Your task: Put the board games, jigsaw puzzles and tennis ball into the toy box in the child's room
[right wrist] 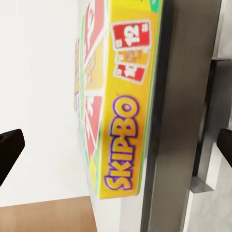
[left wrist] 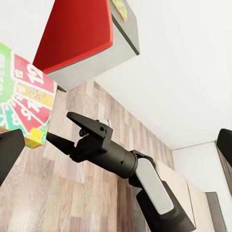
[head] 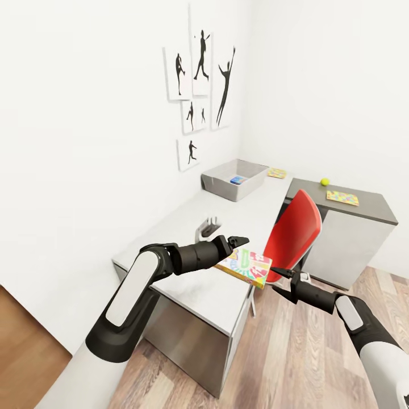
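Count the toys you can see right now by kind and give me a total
Board games: 2, the SKIP-BO box and a blue box in the bin
Jigsaw puzzles: 2
Tennis balls: 1
Total: 5

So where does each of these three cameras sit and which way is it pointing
Head view: on the robot's head, looking down over the light grey L-shaped desk; both arms show, the left gripper by the green-yellow-red SKIP-BO box.
Left wrist view: on the left arm, facing the right gripper, wood floor and red chair.
Right wrist view: on the right arm, facing the box's lettered edge at the desk edge.
Shared: all three show the SKIP-BO box.
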